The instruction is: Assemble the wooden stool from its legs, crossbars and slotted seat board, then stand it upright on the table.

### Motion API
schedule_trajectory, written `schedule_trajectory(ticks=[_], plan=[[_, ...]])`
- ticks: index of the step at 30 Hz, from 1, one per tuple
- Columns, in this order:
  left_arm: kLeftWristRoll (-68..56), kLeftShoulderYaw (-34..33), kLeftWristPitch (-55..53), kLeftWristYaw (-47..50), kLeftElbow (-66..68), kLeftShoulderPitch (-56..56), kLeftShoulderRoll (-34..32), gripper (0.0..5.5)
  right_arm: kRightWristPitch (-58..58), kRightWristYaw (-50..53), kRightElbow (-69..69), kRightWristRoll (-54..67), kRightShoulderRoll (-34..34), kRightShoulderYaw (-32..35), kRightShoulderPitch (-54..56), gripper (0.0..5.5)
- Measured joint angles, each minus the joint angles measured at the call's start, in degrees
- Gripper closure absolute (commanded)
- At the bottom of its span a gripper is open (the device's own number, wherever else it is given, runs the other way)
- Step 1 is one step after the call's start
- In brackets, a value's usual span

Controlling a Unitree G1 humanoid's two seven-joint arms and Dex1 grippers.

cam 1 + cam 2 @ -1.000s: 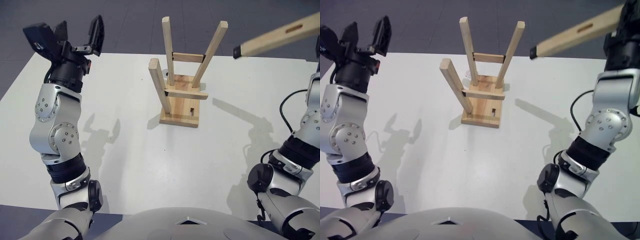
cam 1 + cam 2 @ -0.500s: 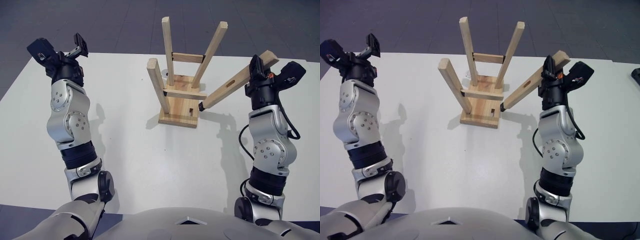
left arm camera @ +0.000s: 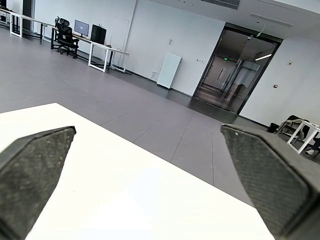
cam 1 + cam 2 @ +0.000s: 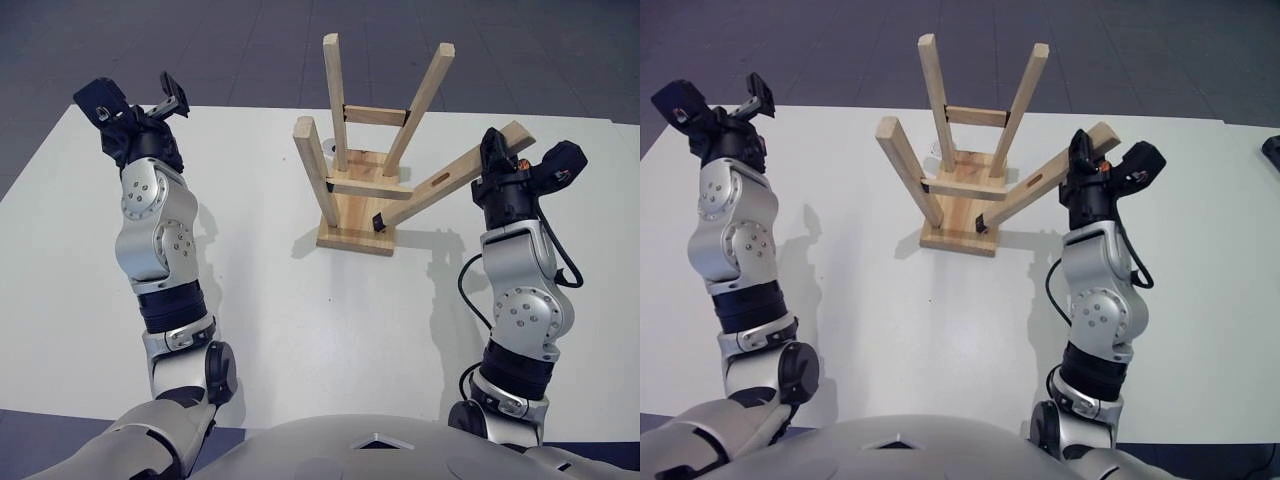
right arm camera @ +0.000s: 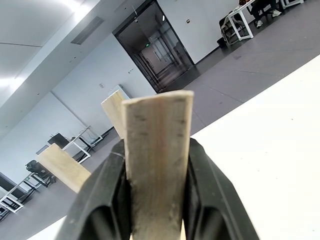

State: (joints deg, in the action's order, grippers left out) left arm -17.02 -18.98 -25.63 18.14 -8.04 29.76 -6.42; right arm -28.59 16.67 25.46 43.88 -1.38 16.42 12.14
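Because it bears everything else, the white rectangular table [image 4: 300, 340] comes first, a broad plain top. On its far middle part lies the upside-down, partly built pale wooden stool [image 4: 358, 190]. Its flat slotted seat board [image 4: 350, 238] rests on the table, and three square wooden legs point upward from it: two far ones [image 4: 336, 100] [image 4: 422, 105] leaning away from each other, and a near-left one [image 4: 316, 170] tilting outward. A fourth loose wooden leg [image 4: 440, 183] slants down from the right, its dark-tipped lower end at the board's right edge. Whether that end sits in a slot cannot be told. One short wooden crossbar [image 4: 376, 115] joins the two far legs high up, and a second crossbar [image 4: 372, 188] runs lower, from the near-left leg toward the right.

The right gripper [image 4: 503, 160] is raised just right of the stool, its black fingers [image 5: 107, 200] clenched on the upper part of the slanting leg. The left gripper [image 4: 137, 98] hangs above the table's far-left corner, well apart from the stool, its textured pads [image 3: 35, 170] spread wide and grasping nothing.
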Motion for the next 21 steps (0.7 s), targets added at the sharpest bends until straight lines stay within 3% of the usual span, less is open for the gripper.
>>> schedule_trajectory(ticks=[15,21], plan=[[1.29,0.38,-1.28,1.08,-2.21,-0.16,1.21,0.1,1.86,1.26,-1.69,-6.92,-4.1,1.62,0.73,4.46],[2.4,5.31,-3.77,0.08,-5.92,-1.1,3.26,0.1,6.59,-4.19,-3.51,-15.53,-6.93,-4.74,1.03,4.46]])
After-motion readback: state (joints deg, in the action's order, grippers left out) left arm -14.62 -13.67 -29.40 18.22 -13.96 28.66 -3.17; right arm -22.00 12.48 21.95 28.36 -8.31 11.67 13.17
